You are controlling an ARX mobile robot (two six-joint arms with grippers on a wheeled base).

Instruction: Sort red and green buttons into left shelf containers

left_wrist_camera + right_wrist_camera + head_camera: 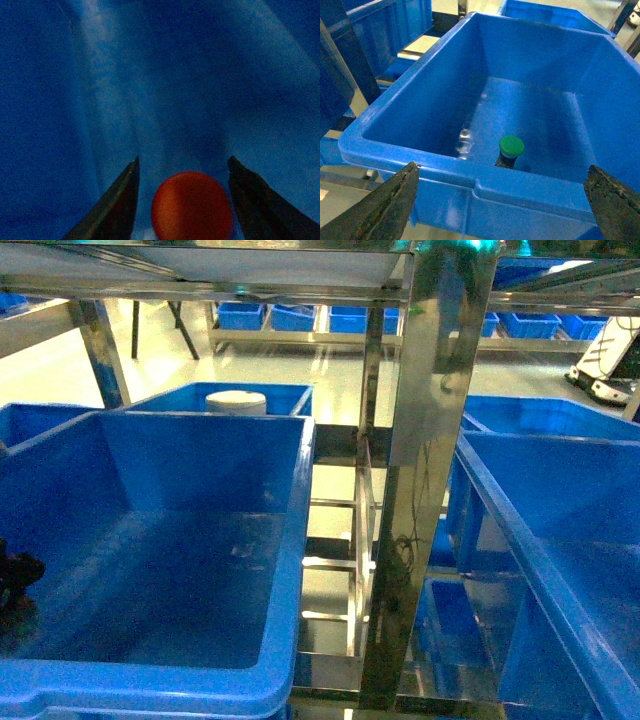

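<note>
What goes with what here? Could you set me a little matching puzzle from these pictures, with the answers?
Things:
1. red button
2. green button
3. white tub
4. right gripper

Places or states:
A. on the floor of a blue bin, alone
B. in the far bin on the left shelf
C. between the two fingers of the left gripper
D. open wide, outside the near rim of a bin

Pairs: 1-C, 2-A, 3-B, 4-D
</note>
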